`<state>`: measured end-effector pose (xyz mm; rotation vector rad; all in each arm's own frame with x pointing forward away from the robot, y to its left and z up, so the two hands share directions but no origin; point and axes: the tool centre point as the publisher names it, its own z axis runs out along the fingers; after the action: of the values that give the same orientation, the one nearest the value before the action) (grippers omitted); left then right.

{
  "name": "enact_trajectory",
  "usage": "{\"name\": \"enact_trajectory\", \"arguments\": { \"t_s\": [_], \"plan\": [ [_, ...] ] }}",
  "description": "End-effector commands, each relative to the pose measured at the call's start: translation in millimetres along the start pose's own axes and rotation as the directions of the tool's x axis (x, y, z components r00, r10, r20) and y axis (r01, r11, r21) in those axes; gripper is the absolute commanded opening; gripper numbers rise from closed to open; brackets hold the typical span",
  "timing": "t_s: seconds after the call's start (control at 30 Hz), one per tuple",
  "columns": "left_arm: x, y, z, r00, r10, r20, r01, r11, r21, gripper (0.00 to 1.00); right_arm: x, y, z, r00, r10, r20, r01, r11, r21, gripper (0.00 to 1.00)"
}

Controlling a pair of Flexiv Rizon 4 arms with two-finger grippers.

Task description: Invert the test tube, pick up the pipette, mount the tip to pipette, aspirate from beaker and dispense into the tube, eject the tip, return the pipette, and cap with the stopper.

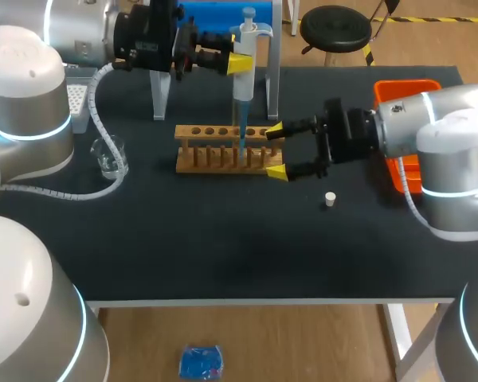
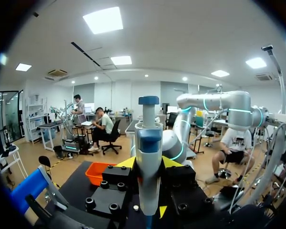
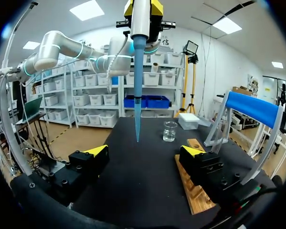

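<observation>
My left gripper (image 1: pixel 240 64) is shut on the white pipette (image 1: pixel 244 60) and holds it upright above the wooden tube rack (image 1: pixel 223 148). The pipette's blue tip (image 1: pixel 241 131) points down. In the left wrist view the pipette (image 2: pixel 148 152) stands between the yellow fingertips (image 2: pixel 127 163). My right gripper (image 1: pixel 276 151) is open at the rack's right end. In the right wrist view the blue tip (image 3: pixel 137 100) hangs in the air ahead of the open gripper (image 3: pixel 144 151), with the rack (image 3: pixel 195 191) under one finger. I cannot make out a test tube. The white stopper (image 1: pixel 330 199) lies on the mat.
A glass beaker (image 1: pixel 109 155) stands at the left, also ahead in the right wrist view as the beaker (image 3: pixel 170 131). An orange tray (image 1: pixel 406 87) sits at the back right. The blue-topped pipette stand (image 1: pixel 215 20) is behind the rack. A white tip box (image 1: pixel 78 99) is at the back left.
</observation>
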<state>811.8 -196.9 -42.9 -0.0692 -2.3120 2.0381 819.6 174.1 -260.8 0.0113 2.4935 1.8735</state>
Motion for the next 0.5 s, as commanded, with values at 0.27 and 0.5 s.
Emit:
{"name": "enact_trajectory", "arguments": {
  "t_s": [0.27, 0.5],
  "plan": [
    [0.7, 0.0, 1, 1.000, 0.001, 0.004, -0.001, 1.000, 0.003, 0.00, 0, 0, -1, 1.000, 0.000, -0.001, 0.000, 1.000, 0.001, 1.00],
    [-0.1, 0.2, -22, 1.000, 0.002, 0.021, -0.001, 1.000, -0.004, 0.00, 0, 0, -1, 1.000, 0.000, -0.001, 0.000, 1.000, 0.001, 1.00]
  ]
}}
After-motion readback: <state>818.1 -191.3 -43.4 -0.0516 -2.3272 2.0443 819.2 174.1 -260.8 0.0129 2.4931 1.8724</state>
